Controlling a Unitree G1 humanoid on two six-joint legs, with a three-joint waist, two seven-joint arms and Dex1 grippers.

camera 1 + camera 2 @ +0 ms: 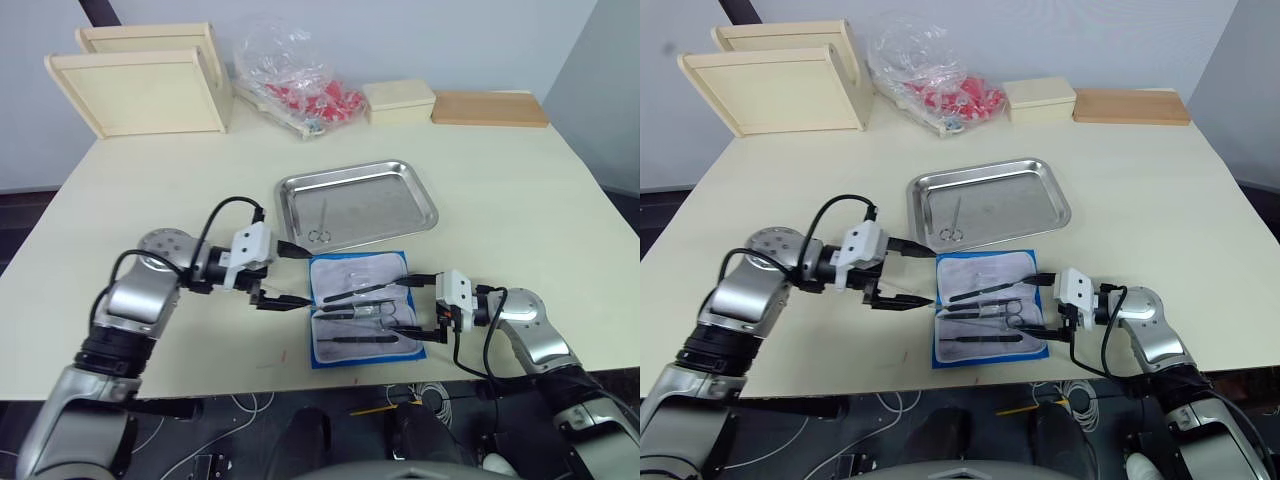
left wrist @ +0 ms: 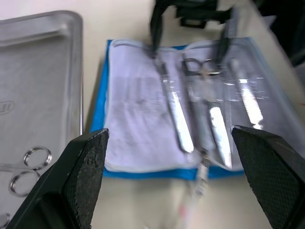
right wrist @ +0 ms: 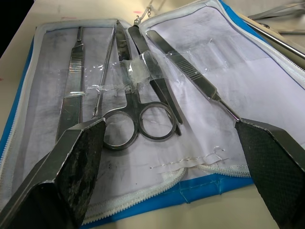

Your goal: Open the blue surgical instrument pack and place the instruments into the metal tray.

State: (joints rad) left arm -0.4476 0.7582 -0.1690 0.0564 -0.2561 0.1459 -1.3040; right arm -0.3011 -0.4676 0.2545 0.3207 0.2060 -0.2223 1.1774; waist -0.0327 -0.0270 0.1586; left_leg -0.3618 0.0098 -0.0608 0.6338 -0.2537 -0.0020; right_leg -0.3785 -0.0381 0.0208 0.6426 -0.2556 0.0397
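The blue surgical instrument pack (image 1: 325, 352) lies unfolded near the table's front edge, pale lining up. Several slim metal instruments (image 1: 365, 311) lie in its clear pockets, among them ring-handled scissors (image 3: 138, 121). Just behind it sits the metal tray (image 1: 410, 205) with one pair of scissors (image 1: 320, 228) lying in its left half. My left gripper (image 1: 300, 277) is open at the pack's left edge, holding nothing. At the pack's right edge my right gripper (image 1: 418, 308) is also open, its black fingers (image 3: 62, 176) spread above the lining.
A pale wooden rack stands at the back left. A clear plastic bag of red items (image 1: 295, 75), a small pale box (image 1: 398, 100) and a wooden board (image 1: 490, 108) line the back edge. The table's front edge (image 1: 250, 385) runs close below the pack.
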